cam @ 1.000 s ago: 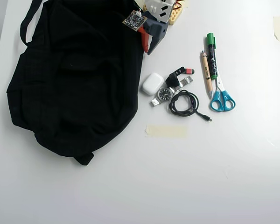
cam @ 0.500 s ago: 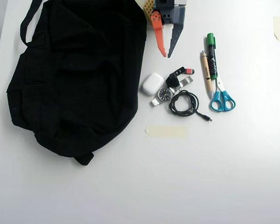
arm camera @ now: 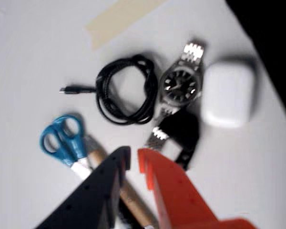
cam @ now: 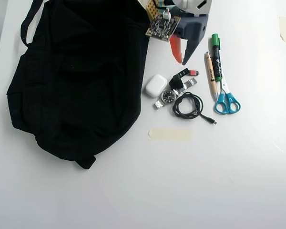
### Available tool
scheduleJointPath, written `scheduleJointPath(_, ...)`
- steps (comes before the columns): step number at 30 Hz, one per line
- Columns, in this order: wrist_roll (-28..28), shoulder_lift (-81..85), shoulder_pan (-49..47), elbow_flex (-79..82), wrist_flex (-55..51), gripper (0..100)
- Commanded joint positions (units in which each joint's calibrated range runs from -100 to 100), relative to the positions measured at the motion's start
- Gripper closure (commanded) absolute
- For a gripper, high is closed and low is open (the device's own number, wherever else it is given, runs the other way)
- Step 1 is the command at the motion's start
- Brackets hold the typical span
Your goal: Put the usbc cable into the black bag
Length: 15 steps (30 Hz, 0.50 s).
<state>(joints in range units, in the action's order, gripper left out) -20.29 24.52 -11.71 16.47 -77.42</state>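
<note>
Overhead view showed the black bag [cam: 76, 76] spread soft and crumpled over the left part of the white bench [cam: 190, 186], its strap loop at the upper left, far larger than anything else in sight. The cable [cam: 187, 105] lay on the bench to the right of the bag, apart from it: a thin black cord wound into a small round coil of several loops, with one short straight end sticking out toward the lower right and ending in a small plug. In the wrist view the cable [arm camera: 127, 90] showed the same loose loops, slightly uneven, the plug end pointing left. The coil touched or nearly touched a steel-band watch [cam: 168, 97] on the side facing the bag, and a white rounded case [cam: 155, 85] sat between the watch and the bag. A small black object [cam: 177, 79] lay just above the watch. Blue-handled scissors [cam: 227, 101], a wooden pen [cam: 210, 71] and a green marker [cam: 216, 55] lay to the right of the coil, and a strip of beige tape [cam: 169, 134] was stuck on the bench below it. The tool [cam: 182, 62], one finger black and one orange, hung above the coil, empty, its fingers only narrowly parted in the wrist view [arm camera: 134, 160].
</note>
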Motion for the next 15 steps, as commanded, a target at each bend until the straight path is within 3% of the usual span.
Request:
scheduleJointPath(1,-8.76,-8.25,-6.17,-9.73,-0.19,98)
scheduleJointPath(6,-14.16,-13.90,-11.55,-9.46,2.83,98)
scheduleJointPath(15,-18.14,-20.54,-12.98,-8.92,6.88,98)
